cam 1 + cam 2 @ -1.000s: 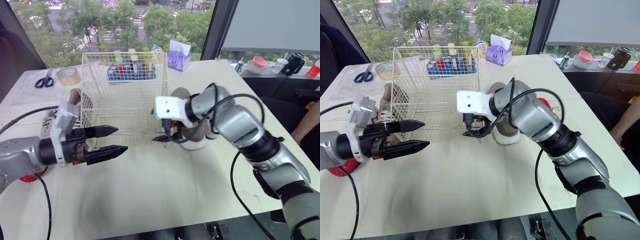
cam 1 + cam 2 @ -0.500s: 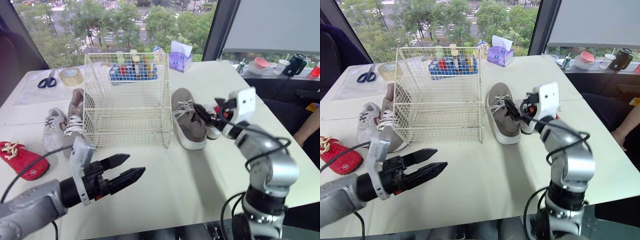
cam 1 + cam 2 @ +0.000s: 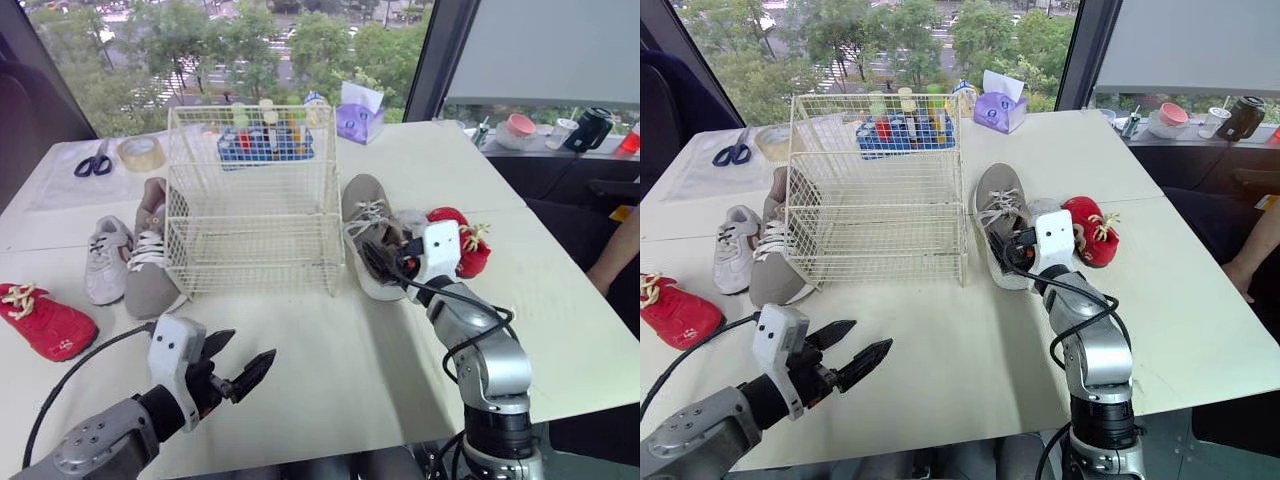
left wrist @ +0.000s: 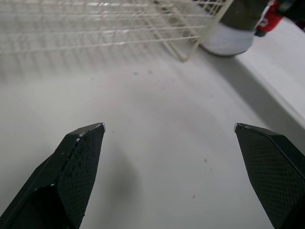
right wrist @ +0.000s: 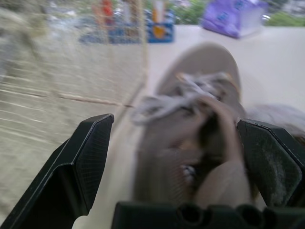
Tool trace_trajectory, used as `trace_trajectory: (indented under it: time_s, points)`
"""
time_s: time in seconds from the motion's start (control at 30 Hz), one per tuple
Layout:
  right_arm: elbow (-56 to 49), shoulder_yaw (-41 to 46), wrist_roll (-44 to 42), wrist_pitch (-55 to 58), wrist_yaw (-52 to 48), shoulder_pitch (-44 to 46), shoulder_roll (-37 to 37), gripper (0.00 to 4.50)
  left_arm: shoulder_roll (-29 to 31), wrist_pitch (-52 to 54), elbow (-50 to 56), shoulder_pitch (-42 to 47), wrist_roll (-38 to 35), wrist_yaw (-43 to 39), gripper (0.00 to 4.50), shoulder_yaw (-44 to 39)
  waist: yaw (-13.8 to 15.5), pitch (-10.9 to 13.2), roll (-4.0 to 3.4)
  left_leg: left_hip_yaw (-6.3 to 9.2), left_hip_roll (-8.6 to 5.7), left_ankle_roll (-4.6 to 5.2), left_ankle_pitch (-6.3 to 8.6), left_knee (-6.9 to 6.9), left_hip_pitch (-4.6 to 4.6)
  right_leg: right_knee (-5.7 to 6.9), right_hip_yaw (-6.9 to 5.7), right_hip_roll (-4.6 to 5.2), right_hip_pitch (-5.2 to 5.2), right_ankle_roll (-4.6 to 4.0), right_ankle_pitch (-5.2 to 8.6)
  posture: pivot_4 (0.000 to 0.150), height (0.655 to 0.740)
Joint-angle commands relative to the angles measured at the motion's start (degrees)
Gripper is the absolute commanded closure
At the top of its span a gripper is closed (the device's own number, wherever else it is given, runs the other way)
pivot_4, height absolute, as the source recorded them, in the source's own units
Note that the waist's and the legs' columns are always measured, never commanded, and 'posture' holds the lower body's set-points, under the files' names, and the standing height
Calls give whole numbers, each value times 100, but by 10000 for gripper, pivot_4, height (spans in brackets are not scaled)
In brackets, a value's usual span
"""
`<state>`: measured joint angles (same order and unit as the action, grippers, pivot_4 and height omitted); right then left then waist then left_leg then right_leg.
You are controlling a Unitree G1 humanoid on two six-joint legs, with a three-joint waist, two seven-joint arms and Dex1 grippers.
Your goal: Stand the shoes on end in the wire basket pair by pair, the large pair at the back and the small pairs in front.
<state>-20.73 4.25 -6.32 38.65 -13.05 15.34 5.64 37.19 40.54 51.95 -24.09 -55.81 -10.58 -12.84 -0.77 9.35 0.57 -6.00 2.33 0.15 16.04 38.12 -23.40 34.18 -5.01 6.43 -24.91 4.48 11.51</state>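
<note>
Right wrist view looks along the right gripper (image 5: 174, 123): its fingers are spread wide on both sides of the large grey shoe (image 3: 365, 215), which lies on the tabletop (image 3: 330, 360) just right of the wire basket (image 3: 255, 250). Nothing is gripped yet. I think it should close firmly across the heel part, so the shoe can be tipped on end at the back of the basket. The left gripper (image 3: 250, 347), near left, is open and empty. Whether the right fingers touch the shoe is hard to tell. A pale shoe (image 3: 410, 220) behind is mostly hidden.
</note>
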Motion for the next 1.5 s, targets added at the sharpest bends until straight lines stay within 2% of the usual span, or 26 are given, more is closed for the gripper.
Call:
trace_trajectory:
  time_s: [0.03, 0.13, 0.17, 0.23, 0.43, 0.5, 0.53, 0.6, 0.7, 0.83, 0.9, 1.0, 1.1, 1.27, 1.4, 1.5]
  points:
    - [240, 49, 22, -401, 168, -92, -42, 649, 43, -93, -35, 183, 102, -132, 0, -29, -4, 1, -2, 0, 0, 2, -1, 0, 0, 0, 0, 0, 0, 0, 0, 1500, 7400]
    - [445, 2, -58, -508, 234, -127, -143, 649, 49, -74, -194, 393, 218, -229, 0, 55, -3, -1, 0, -2, 0, 6, -3, 0, 0, 1, 0, -1, 2, 0, 0, 1500, 7400]
    - [514, -48, -48, -579, 247, -147, -162, 3008, 44, -63, -262, 481, 251, -256, 0, 80, -3, -1, 0, -1, 1, 6, -3, 0, 1, 0, 0, -2, 3, 0, 0, 1500, 7400]
    - [585, -127, -33, -710, 261, -164, -186, 9007, 35, -41, -370, 623, 292, -301, 0, 86, -7, -2, 2, -1, 3, 6, -3, 0, 3, 0, 0, -2, 5, 1, 0, 1500, 7400]
    - [634, -172, 6, -825, 351, -213, -102, 34107, 47, 88, -418, 829, 68, -440, 0, 19, -17, -4, 5, -2, 8, 6, -2, 0, 3, -1, 0, -4, 5, 0, 0, 1500, 7400]
    - [615, -60, -30, -734, 479, -212, -119, 41101, 153, 236, -413, 998, -386, -516, 0, -73, -15, -5, 6, -1, 8, 6, -2, 0, 3, -1, 0, -4, 5, 0, 0, 1500, 7400]
    - [584, 31, -54, -734, 527, -140, -92, 42185, 258, 342, -423, 1117, -785, -566, 0, -147, -14, -5, 7, -1, 9, 6, -2, 0, 3, 0, 0, -5, 5, 0, 0, 1500, 7400]
    - [525, 241, -84, -808, 613, 148, 18, 42322, 576, 533, -499, 1346, -1737, -726, 0, -308, -4, -5, 7, 0, 11, 5, -2, 1, 4, 0, 0, -6, 4, 0, 0, 1500, 7400]
    - [423, 721, -146, -1001, 808, 1093, 386, 42322, 1143, 673, -942, 1857, -3220, -871, 0, -623, 5, 21, -17, -1, 11, 3, -1, 6, 0, -1, -1, -3, -1, -8, -6, 1500, 7400]
    - [282, 1128, -269, -1102, 813, 2315, 1079, 42322, 1692, 685, -1684, 2662, -4416, -954, 0, -910, 13, 74, -63, -1, -13, 15, -11, 5, -20, 2, -1, 3, -16, -10, -11, 1500, 7400]
    - [227, 1260, -396, -1106, 662, 2878, 1460, 42322, 1737, 532, -2035, 3235, -4901, -763, 0, -912, 15, 74, -64, 3, -30, 15, -12, -5, -27, 10, 0, 1, -25, 8, -8, 1500, 7400]
    - [348, 1352, -706, -1285, 1, 3720, 2201, 42322, 1614, 212, -2710, 4539, -5552, -234, 0, -731, 11, 74, -57, 4, -33, -9, -26, -18, -26, 8, -1, -5, -19, 37, -7, 1500, 7400]
    - [517, 1044, -749, -1844, -1056, 4136, 3005, 42322, 1683, 303, -3671, 5528, -5390, -329, 0, -756, -12, 73, -50, -1, -39, -3, -21, -22, -14, -7, -1, -4, 2, 50, 0, 1500, 7400]
    - [924, 372, -562, -3386, -2673, 4527, 3912, 42322, 2246, 843, -5368, 6657, -4104, -1725, 0, -625, -48, 84, -28, -16, -47, 8, -14, -18, 5, -8, 0, 3, 20, 68, 11, 1500, 7400]
    - [1131, 110, -613, -4132, -3374, 4756, 4103, 42322, 2385, 1182, -6342, 7448, -3254, -2831, 0, -433, -3, 91, -17, -15, -46, 1, -18, -16, 3, -6, 0, 3, 19, 72, 14, 1500, 7400]
    - [1154, 32, -685, -4536, -3615, 4883, 4043, 42322, 2362, 1152, -6949, 8052, -2275, -3672, 0, -64, 23, 97, -7, -11, -49, -3, -20, -6, -3, -6, 0, 5, 25, 68, 11, 1500, 7400]
